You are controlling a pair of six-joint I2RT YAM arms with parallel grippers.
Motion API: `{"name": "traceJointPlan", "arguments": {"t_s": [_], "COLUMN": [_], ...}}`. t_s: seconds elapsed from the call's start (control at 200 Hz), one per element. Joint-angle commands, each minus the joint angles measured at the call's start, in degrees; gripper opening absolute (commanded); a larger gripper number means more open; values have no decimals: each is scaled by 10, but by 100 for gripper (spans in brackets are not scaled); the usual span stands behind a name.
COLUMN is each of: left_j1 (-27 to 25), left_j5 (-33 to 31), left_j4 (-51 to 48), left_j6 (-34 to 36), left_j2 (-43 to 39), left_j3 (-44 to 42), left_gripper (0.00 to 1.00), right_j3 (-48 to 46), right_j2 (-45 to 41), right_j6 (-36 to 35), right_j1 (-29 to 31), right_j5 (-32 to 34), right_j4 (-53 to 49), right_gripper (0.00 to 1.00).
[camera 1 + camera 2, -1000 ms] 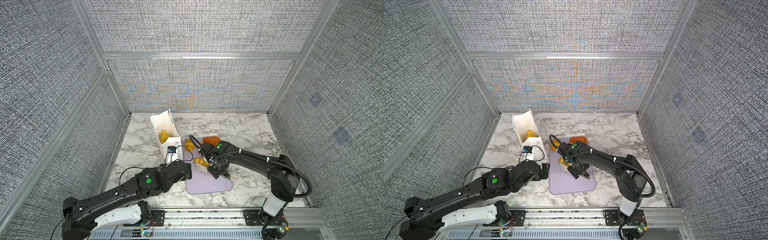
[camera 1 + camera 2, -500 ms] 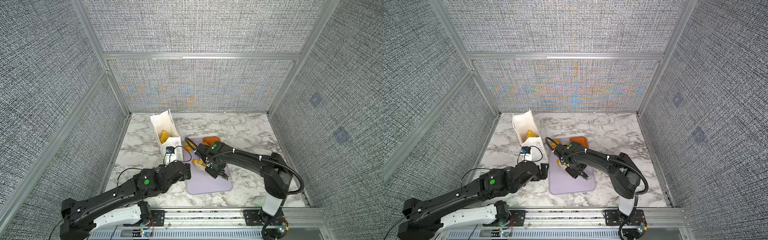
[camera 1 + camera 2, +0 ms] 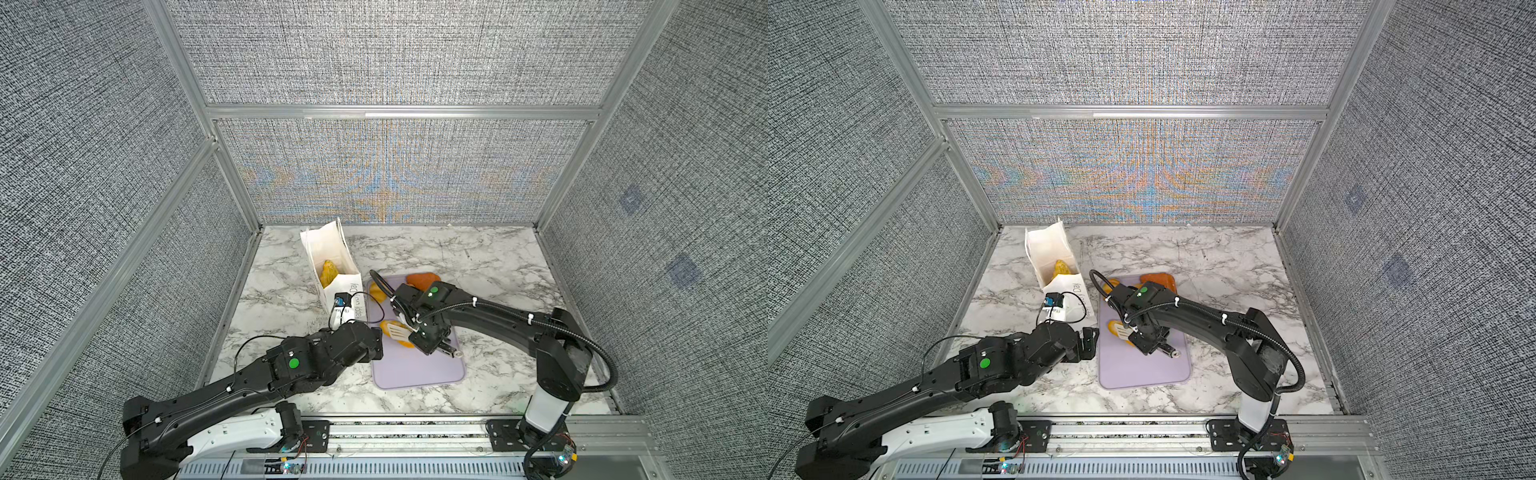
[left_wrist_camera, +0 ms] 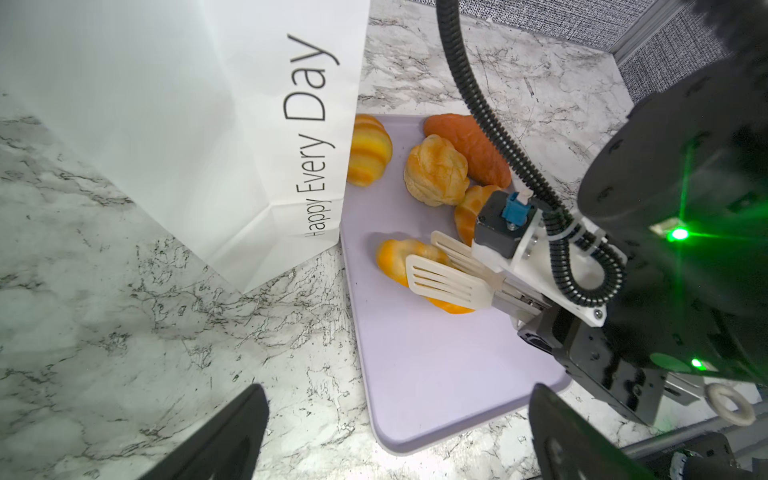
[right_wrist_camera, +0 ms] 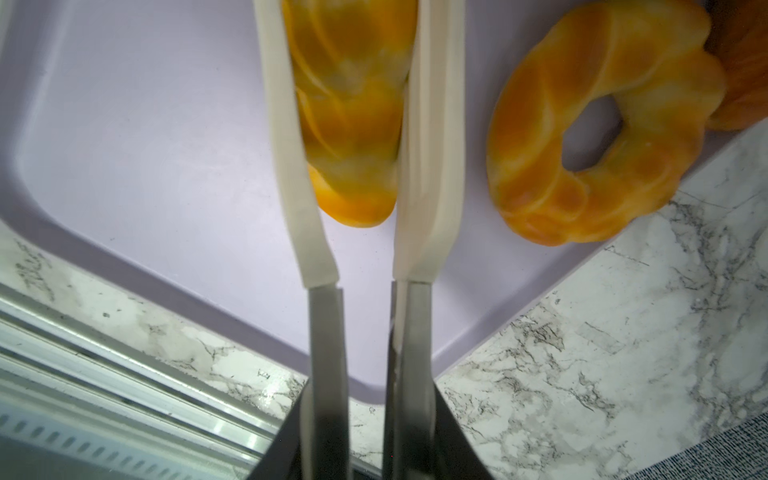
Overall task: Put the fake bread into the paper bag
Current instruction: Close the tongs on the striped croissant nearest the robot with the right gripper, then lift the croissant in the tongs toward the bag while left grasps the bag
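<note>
Nearest us, the left hand [image 4: 399,432] hangs with its jaws wide apart and nothing between them, just beside the foot of the paper bag [image 4: 166,104]. On the lilac tray [image 4: 436,374], the right hand [image 4: 422,251] presses its pale blades against both flanks of a twisted pastry [image 5: 349,104] lying there. We judge that its glossy skin may slip from so narrow a bite when lifted. Farther back the bag stands unheld, with one pastry [image 3: 328,272] inside; a brush against its rim could topple it.
</note>
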Motion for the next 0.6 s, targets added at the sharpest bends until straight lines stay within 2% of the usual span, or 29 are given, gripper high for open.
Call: {"name": "traceJointPlan", "arguments": {"t_s": [0.0,0.595], "left_j1": [0,0], "left_j5": [-3,0], "left_j4": [4,-1], "left_j6": [18,103], "left_j2": [5,30], "left_j3": [8,62], "left_gripper": [99,99], "right_j3": [1,26], "right_j2": [-13,-99], "right_j6": [3,14], "right_j1": [-5,-46], "right_j5": [-8,-37], "right_j4": [2,0], "right_gripper": [32,33]}}
